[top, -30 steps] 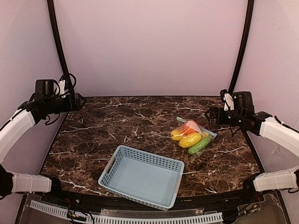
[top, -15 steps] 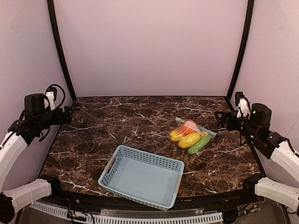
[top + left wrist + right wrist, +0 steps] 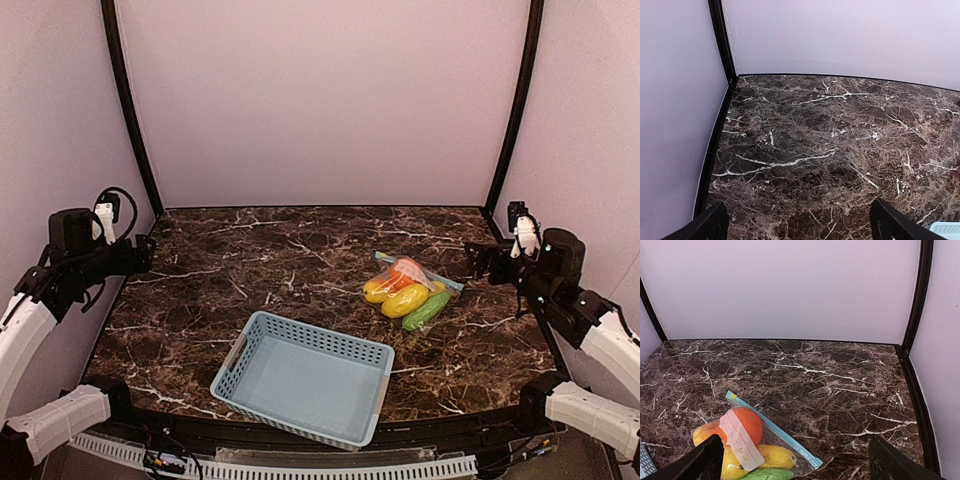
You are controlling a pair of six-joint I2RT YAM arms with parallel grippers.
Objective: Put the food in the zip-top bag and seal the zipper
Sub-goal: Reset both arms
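Clear zip-top bag (image 3: pixel 440 292) holds the food (image 3: pixel 742 424); zipper (image 3: pixel 775 431) looks closed. Left gripper (image 3: pixel 143 254), right gripper (image 3: pixel 482 260) spread, empty: work likely done.

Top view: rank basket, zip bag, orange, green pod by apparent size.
1. Blue basket: largest by far.
2. Zip-top bag: clearly smaller than the basket.
3. Orange and green pod: too close to rank. The pod is longer but slimmer.
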